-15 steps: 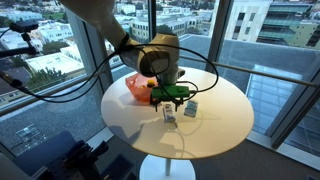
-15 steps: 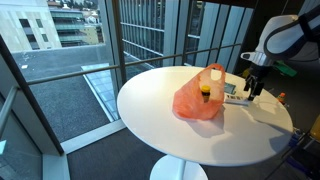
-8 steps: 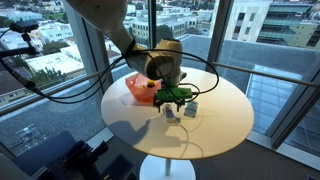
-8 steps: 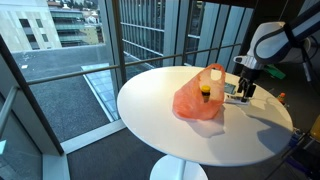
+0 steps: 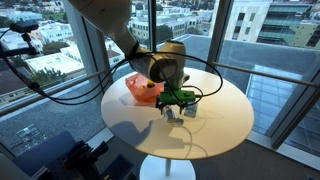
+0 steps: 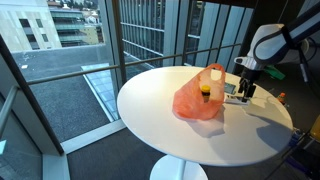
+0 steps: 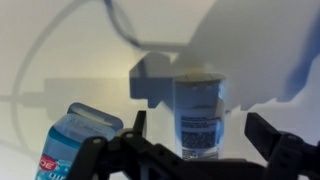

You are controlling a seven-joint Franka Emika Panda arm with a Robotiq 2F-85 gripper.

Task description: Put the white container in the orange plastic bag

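now the gripper (image 7: 197, 122) has sunk lower, jaws wide apart on either side of the container (image 7: 200, 95), which lies on its side on the table (image 6: 180, 135) near the bag (image 6: 198, 98). nothing is gripped yet; closing looks like the next step.

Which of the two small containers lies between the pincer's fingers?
The white container with dark print, lying on its side between the fingers; the blue carton sits outside them.
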